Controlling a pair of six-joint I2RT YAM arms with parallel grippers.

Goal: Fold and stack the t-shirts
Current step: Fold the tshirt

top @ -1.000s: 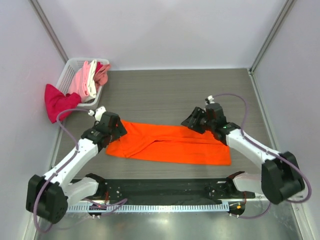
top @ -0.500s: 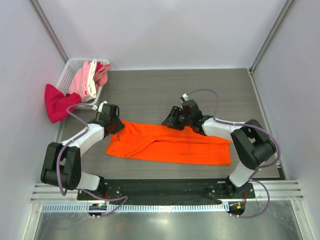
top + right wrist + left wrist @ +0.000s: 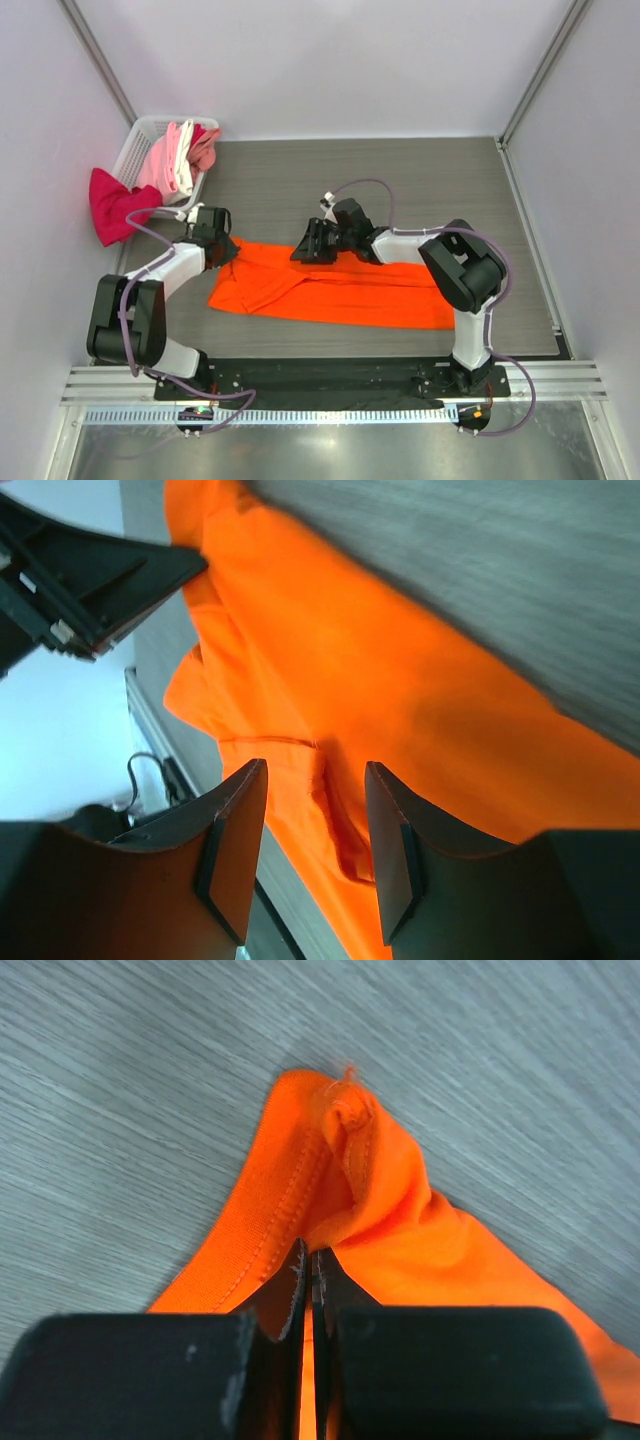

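Table (image 3: 420,190) carries the orange shirt (image 3: 340,292), folded to a long strip near the arms. The left gripper (image 3: 308,1260) is clamped on the strip's far left corner, where the cloth bunches just past its tips. The right gripper (image 3: 315,772) hangs over the shirt's far edge, jaws apart, gripping nothing. Pink, white and salmon shirts (image 3: 180,155) sit in the basket (image 3: 132,158) at far left — a magenta shirt (image 3: 110,205) drapes over its side.

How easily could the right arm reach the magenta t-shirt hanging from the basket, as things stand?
Probably not at all. The magenta t-shirt hangs at the far left, beyond the left gripper, which pinches the orange t-shirt; the right gripper hovers open mid-table.
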